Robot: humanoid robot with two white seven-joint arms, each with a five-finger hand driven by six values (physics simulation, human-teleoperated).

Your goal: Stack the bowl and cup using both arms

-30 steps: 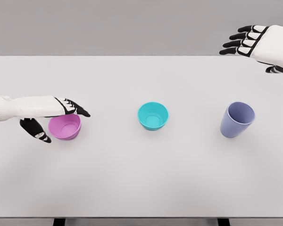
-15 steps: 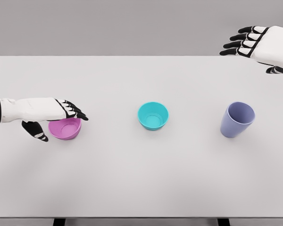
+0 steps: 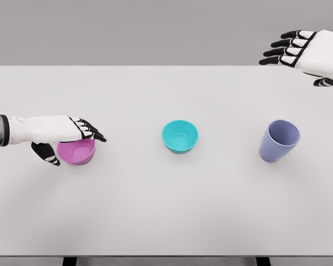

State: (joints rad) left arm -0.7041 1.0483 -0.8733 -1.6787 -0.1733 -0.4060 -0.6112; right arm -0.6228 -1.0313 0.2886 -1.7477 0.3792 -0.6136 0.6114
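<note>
Two small round bowls and one cup stand upright and well apart in a row on the white bench (image 3: 155,210). The pink bowl (image 3: 77,153) is at the left, the teal bowl (image 3: 180,136) in the middle, and the taller lavender cup (image 3: 278,141) at the right. The left robot hand (image 3: 64,133) lies over the pink bowl's far rim, fingers extended and thumb by its left side, not visibly clasped. The right robot hand (image 3: 299,51) hangs spread wide, holding nothing, past the far right corner.
</note>
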